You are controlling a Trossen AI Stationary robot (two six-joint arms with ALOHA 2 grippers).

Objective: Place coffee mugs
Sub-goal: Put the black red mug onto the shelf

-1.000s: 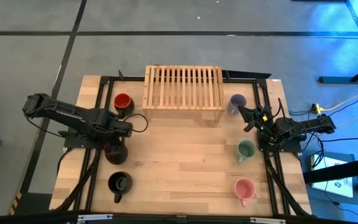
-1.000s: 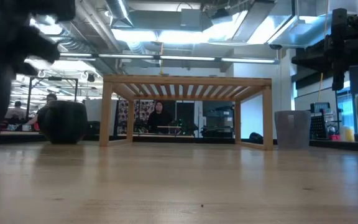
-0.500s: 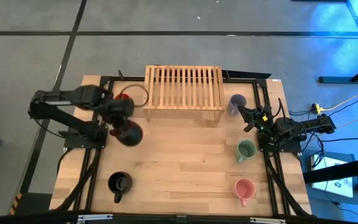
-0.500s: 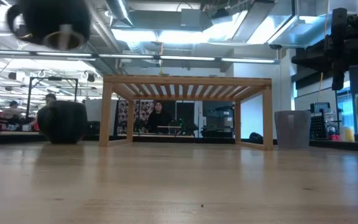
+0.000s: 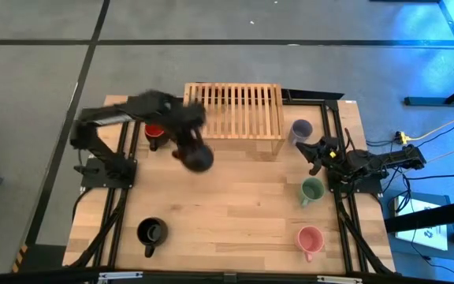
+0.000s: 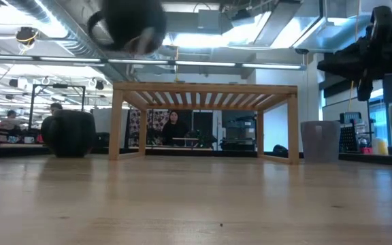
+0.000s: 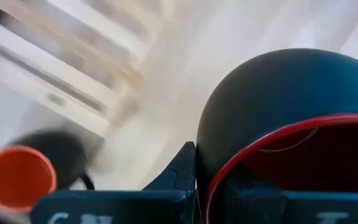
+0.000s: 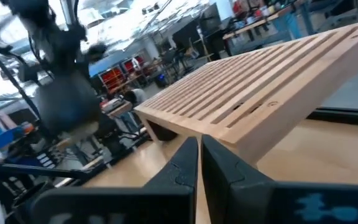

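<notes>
I count six mugs in all. My left gripper (image 5: 189,142) pinches the dark red mug (image 5: 198,158) by its rim, one finger (image 7: 178,174) outside the wall, and holds it in the air just in front of the wooden rack's (image 5: 232,110) near left corner; in the low view it hangs above the level of the rack's slatted top. The other five mugs stand on the table (image 5: 235,205). The red-orange mug (image 5: 154,132) sits beside the rack's left end, partly under my left arm. The black mug (image 5: 150,233) is near the front left corner. Down the right side run three: the lavender-blue mug (image 5: 299,130) beside the rack's right end, the green mug (image 5: 311,190) in the middle, and the pink mug (image 5: 310,239) nearest the front. My right gripper (image 5: 315,148) hovers between the lavender-blue and green mugs, its two fingers (image 8: 180,163) pressed together on nothing, pointing toward the one rack, which carries no mug
</notes>
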